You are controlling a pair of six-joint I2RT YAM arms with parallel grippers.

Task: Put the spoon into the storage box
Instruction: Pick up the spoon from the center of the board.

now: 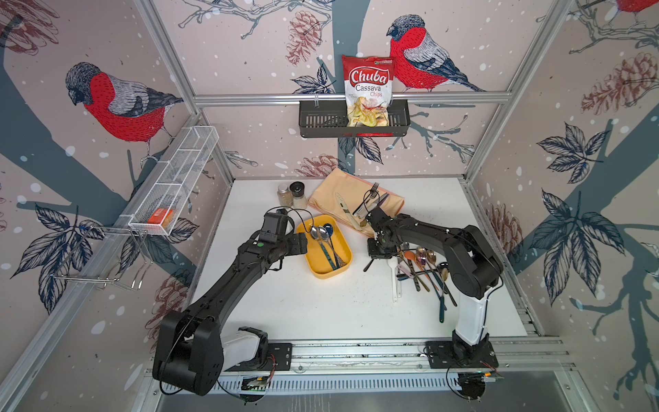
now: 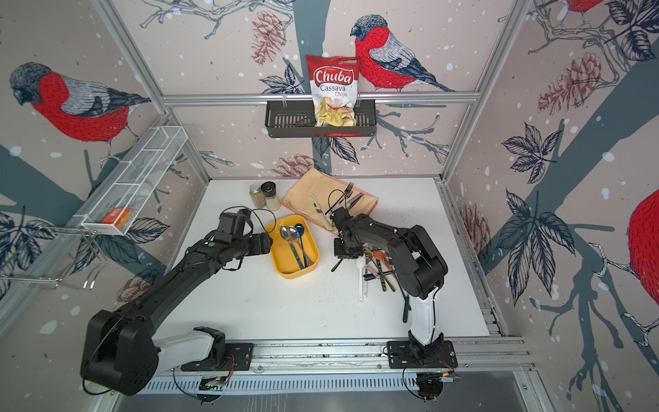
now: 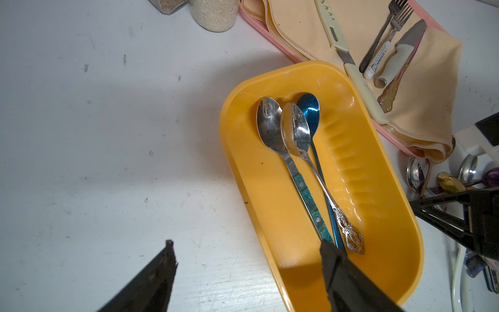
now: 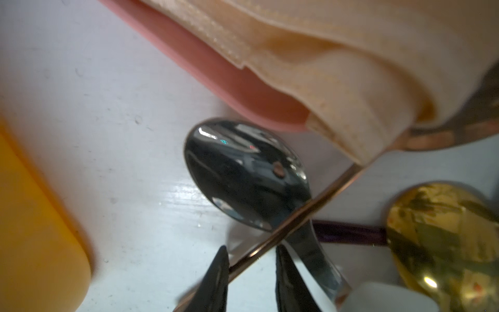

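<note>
The copper-handled spoon lies in the pile to the right of the storage box, its thin handle slanting across a silver spoon. The right gripper is nearer and straddles this handle, fingers not yet pressed together. The left gripper hangs spread over the box.

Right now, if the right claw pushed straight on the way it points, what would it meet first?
Most likely the thin copper-coloured handle, which crosses the gap of the right claw just at its tips. Right behind lies the silver spoon; depth is hard to judge this close.
</note>
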